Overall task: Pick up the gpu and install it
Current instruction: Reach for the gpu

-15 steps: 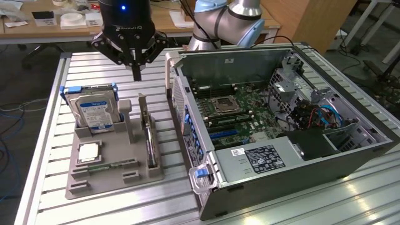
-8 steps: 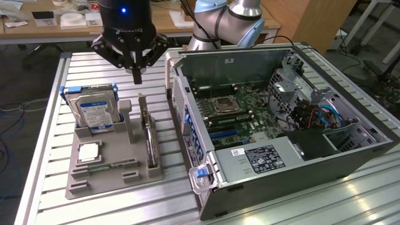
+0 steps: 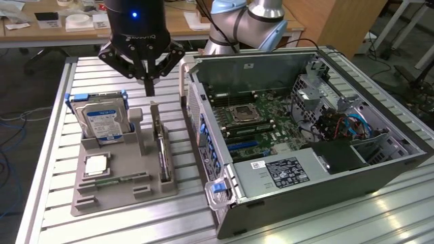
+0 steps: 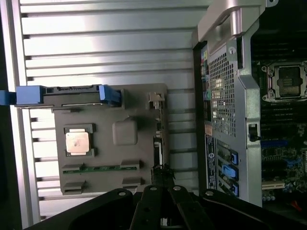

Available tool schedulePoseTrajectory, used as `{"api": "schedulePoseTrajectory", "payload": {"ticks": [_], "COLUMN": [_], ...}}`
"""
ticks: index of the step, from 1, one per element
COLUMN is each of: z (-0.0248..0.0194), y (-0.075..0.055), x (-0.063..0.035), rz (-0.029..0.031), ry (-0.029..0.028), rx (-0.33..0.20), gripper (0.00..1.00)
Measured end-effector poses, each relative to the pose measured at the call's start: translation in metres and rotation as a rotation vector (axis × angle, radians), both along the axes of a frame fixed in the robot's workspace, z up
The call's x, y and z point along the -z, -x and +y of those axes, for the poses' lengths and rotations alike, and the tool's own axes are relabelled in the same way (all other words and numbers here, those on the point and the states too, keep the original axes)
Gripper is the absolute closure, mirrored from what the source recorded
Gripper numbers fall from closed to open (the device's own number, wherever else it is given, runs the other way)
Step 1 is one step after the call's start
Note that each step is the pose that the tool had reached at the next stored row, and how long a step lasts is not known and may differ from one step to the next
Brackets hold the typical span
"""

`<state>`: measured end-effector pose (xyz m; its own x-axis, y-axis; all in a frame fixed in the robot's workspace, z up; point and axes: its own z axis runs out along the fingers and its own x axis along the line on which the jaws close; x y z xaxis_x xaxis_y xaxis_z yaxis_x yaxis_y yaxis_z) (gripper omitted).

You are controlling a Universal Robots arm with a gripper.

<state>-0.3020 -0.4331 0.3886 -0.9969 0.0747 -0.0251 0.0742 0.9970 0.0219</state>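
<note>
Gripper [image 3: 149, 92] is seen with its fingers pressed together, clenched on nothing. It is hung fingertips-down over the gray tray [image 3: 119, 195], close above the end of the gpu [image 3: 162, 152] that lies farther from the exterior camera. No contact between the two is seen.

The gpu is found standing on edge in a slot along the side of the tray nearest the case [image 3: 318, 178]. It is upright and has not been lifted. In the wrist view the gpu [image 4: 159, 141] is seen edge-on as a thin dark strip, with the closed gripper [image 4: 162, 171] lined up over one end of it.

Other items noted on the tray:
- Hard drive [image 3: 103, 119], held upright in a blue caddy at the far end.
- Processor [image 3: 95, 165], laid flat near the middle.
- Memory stick [image 3: 122, 178], standing on edge just beside the processor on the near side.

The case lies on its side on the slatted table [image 3: 61, 101], at the exterior view's right of the tray. Its panel is off and the motherboard [image 3: 261, 124] is exposed. The tray and case are set just beside one another.
</note>
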Motion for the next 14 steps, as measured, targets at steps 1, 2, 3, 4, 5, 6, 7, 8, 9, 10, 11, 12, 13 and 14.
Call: {"api": "schedulePoseTrajectory", "payload": {"ticks": [1, 2, 3, 4, 5, 6, 7, 8, 9, 10, 11, 12, 13, 14], "z": [-0.0019, -0.0038, -0.0056, -0.0073, -0.0090, -0.0105, -0.0120, -0.0134, -0.0148, -0.0160, -0.0166, -0.0167, -0.0167, -0.0167], "y": [0.000, 0.000, 0.000, 0.000, 0.000, 0.000, 0.000, 0.000, 0.000, 0.000, 0.000, 0.000, 0.000, 0.000], "x": [0.0000, 0.0000, 0.0000, 0.0000, 0.0000, 0.0000, 0.0000, 0.0000, 0.0000, 0.0000, 0.0000, 0.0000, 0.0000, 0.0000], "rz": [0.0000, 0.0000, 0.0000, 0.0001, 0.0000, 0.0000, 0.0000, 0.0000, 0.0001, 0.0000, 0.0001, 0.0000, 0.0000, 0.0000], "ry": [0.0020, 0.0038, 0.0054, 0.0071, 0.0087, 0.0101, 0.0115, 0.0123, 0.0127, 0.0132, 0.0134, 0.0134, 0.0134, 0.0135], "rx": [0.000, 0.000, 0.000, 0.000, 0.000, 0.000, 0.000, 0.000, 0.000, 0.000, 0.000, 0.000, 0.000, 0.000], "gripper": [0.90, 0.90, 0.90, 0.90, 0.90, 0.90, 0.90, 0.90, 0.90, 0.90, 0.90, 0.90, 0.90, 0.90]}}
